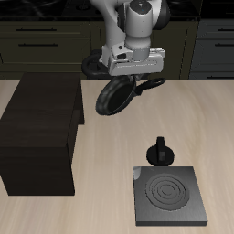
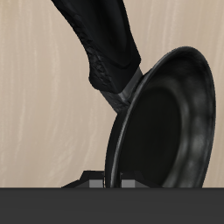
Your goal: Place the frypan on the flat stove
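Note:
My gripper (image 1: 137, 80) is shut on the rim of the frypan (image 1: 114, 95) and holds it in the air above the table, well behind the flat stove. The pan hangs tilted, its round black bowl down and toward the dark box. In the wrist view the frypan (image 2: 166, 131) fills the frame, its rim and hollow plain, its handle (image 2: 105, 44) running off away from my fingers. The flat stove (image 1: 168, 194) is a dark grey square slab with ring marks, lying near the table's front edge. It is bare.
A large dark brown box (image 1: 41, 132) stands on the table beside the pan. A small black knob (image 1: 161, 151) sits at the stove's back edge. Dark cabinets line the back wall.

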